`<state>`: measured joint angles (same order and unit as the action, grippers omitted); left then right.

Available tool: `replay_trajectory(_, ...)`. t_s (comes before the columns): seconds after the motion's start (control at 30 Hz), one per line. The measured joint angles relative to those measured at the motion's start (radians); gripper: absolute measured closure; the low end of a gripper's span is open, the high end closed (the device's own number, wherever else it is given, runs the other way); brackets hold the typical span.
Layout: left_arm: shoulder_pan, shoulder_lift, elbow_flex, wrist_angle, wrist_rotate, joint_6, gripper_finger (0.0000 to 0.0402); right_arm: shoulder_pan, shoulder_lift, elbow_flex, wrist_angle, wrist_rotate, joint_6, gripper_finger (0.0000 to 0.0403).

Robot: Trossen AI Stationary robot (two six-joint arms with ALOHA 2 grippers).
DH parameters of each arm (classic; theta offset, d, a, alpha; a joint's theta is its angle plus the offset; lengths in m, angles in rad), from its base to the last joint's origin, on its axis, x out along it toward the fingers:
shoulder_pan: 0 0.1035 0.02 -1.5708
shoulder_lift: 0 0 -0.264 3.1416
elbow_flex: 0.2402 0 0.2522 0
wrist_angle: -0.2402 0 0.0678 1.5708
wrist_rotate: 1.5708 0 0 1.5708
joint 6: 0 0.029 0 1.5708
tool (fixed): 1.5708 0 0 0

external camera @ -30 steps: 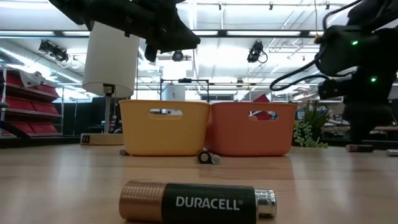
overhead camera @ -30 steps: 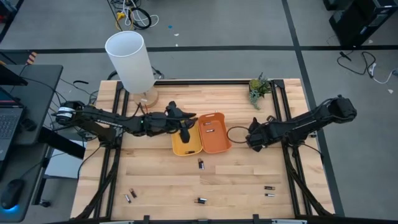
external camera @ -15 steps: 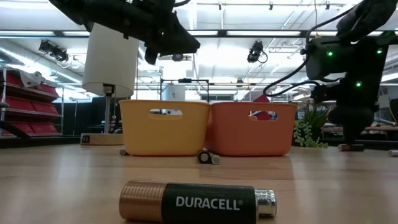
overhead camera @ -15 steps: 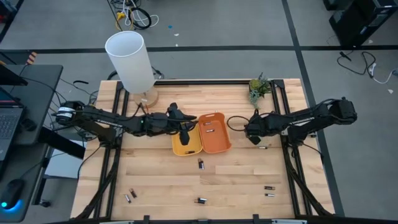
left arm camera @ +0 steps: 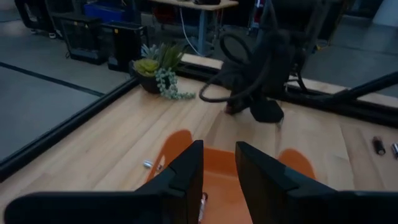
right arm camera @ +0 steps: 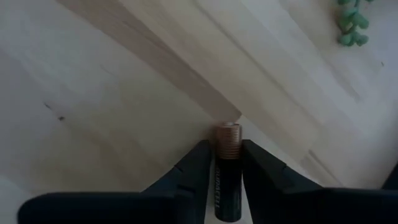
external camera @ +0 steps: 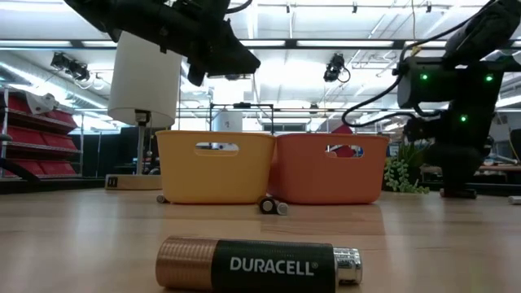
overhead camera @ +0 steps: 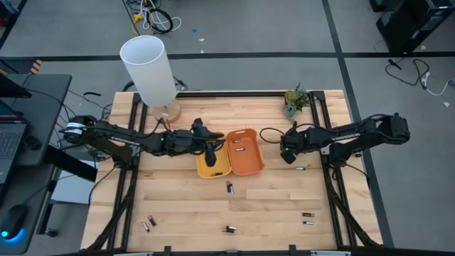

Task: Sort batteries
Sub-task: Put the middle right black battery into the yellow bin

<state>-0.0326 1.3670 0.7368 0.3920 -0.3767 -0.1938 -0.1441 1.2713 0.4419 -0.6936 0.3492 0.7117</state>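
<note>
A yellow tray [overhead camera: 213, 163] and an orange tray [overhead camera: 246, 152] stand side by side at the table's middle. Loose batteries lie on the wood, among them one [overhead camera: 229, 187] just in front of the trays, one [overhead camera: 299, 168] by the right arm and a pair [overhead camera: 307, 218] at the near right. My right gripper [overhead camera: 287, 153] hangs right of the orange tray, pointing steeply down, shut on a copper-and-black battery [right arm camera: 227, 171]. My left gripper [overhead camera: 211, 150] hovers above the trays [left arm camera: 217, 177] with a narrow gap between its fingers and nothing in it. My right gripper pinches the battery's black body [right arm camera: 226, 186] between its two fingers, which stand across the battery. The copper end [right arm camera: 228, 138] sticks out past the fingertips along the table. The fingers come steeply from above. The battery still lies on the wood.
A white lamp [overhead camera: 149, 65] stands at the far left and a small plant [overhead camera: 297, 102] at the far right corner. More batteries lie near the front edge [overhead camera: 229, 230] [overhead camera: 148, 225], one close to the low camera [external camera: 260, 264]. The orange tray holds a few batteries [overhead camera: 239, 146].
My right gripper has swung toward the table's far edge and a little toward the orange tray, sinking slightly and rolling its wrist, with the battery now between its fingers.
</note>
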Motion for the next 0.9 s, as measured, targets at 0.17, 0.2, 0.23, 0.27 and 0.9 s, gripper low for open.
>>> replay_trajectory(0.17,0.037,0.000,0.000,0.029,-0.007,0.008,0.0291,0.018,0.001,-0.003,0.028,0.002,0.024,0.0364)
replay_trajectory(0.2,0.043,0.000,0.000,0.031,-0.008,0.010,0.0291,0.026,0.001,-0.003,0.027,0.010,0.040,0.0375)
replay_trajectory(0.23,0.050,0.000,0.000,0.027,-0.010,0.020,0.0291,0.036,0.001,-0.004,0.025,0.022,0.059,0.0378)
replay_trajectory(0.27,0.056,0.000,0.000,0.016,-0.012,0.039,0.0291,0.046,0.003,-0.005,0.024,0.036,0.077,0.0378)
replay_trajectory(0.9,0.105,-0.095,-0.023,-0.220,-0.011,0.137,0.0291,0.067,-0.031,0.317,0.319,0.019,-0.219,0.0379)
